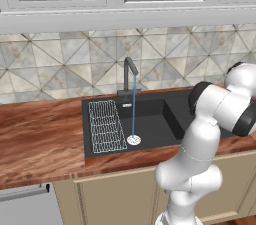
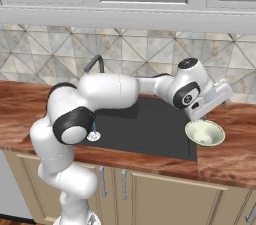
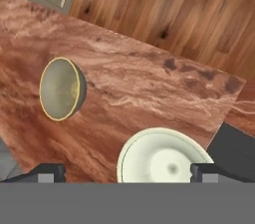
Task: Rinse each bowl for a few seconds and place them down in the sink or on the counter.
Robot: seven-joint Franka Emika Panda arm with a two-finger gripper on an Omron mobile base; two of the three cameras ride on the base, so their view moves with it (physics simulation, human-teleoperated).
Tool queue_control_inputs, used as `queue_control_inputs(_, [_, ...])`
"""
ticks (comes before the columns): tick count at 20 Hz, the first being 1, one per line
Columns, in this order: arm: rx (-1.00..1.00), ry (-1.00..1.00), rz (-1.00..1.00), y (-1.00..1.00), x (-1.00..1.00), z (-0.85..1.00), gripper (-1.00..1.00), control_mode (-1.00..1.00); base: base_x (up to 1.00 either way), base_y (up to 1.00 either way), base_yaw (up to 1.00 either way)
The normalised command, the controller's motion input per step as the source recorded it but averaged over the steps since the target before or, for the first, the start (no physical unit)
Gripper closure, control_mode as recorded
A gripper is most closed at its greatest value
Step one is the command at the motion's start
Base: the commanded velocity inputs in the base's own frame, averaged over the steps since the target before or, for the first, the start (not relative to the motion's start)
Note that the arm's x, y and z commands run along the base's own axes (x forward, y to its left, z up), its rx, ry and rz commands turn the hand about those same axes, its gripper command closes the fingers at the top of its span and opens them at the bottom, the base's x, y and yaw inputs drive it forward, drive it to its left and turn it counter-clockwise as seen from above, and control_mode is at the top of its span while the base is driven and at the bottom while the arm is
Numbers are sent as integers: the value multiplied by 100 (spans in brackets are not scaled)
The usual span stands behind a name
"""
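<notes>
Your pale cream bowl sits on the reddish wood surface just beside the black sink, directly under your wide-open, empty fingers, with the darker olive bowl well apart on that surface.

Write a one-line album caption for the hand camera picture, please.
Open gripper hovering over a pale cream bowl on the wood-grain counter, darker olive bowl apart.
</notes>
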Motion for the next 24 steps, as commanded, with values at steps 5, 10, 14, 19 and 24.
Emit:
queue_control_inputs(5, [0, -3, -13, -5, -31, 0, -100, -100, 0, 0, 0])
queue_control_inputs(10, [0, 0, -7, -10, -23, 0, -100, -100, 0, 0, 0])
queue_control_inputs(14, [0, 0, -5, -15, -10, 1, -100, -100, 0, 0, 0])
queue_control_inputs(19, [0, 0, 0, -16, 0, 1, -100, -100, 0, 0, 0])
queue_control_inputs(24, [0, 0, 2, -22, 0, 0, -100, -100, 0, 0, 0])
